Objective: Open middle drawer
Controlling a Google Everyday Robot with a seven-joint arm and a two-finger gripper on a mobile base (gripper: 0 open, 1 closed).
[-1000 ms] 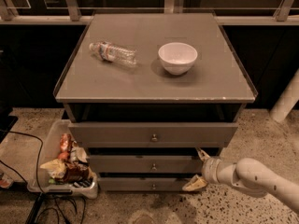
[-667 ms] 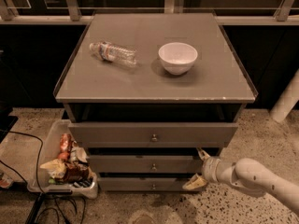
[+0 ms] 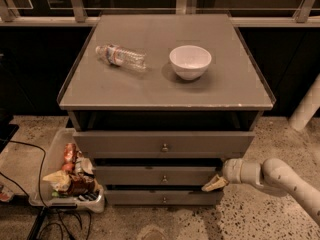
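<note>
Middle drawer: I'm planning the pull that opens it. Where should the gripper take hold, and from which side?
Probably the small round knob at the centre of the middle drawer, approached straight from the front: the flat face offers nothing else to grab. The gripper sits at its right end, away from the knob.

The gripper [image 3: 215, 183] sits at the right end of the middle drawer [image 3: 130, 175]; its pale arm [image 3: 280, 179] reaches in from the right; on the cabinet top [image 3: 150, 91] a plastic water bottle [image 3: 121, 57] lies on its side, left of a white bowl [image 3: 190, 61]; a plastic bin [image 3: 52, 146] of snack packets stands on the floor at the left.
</note>
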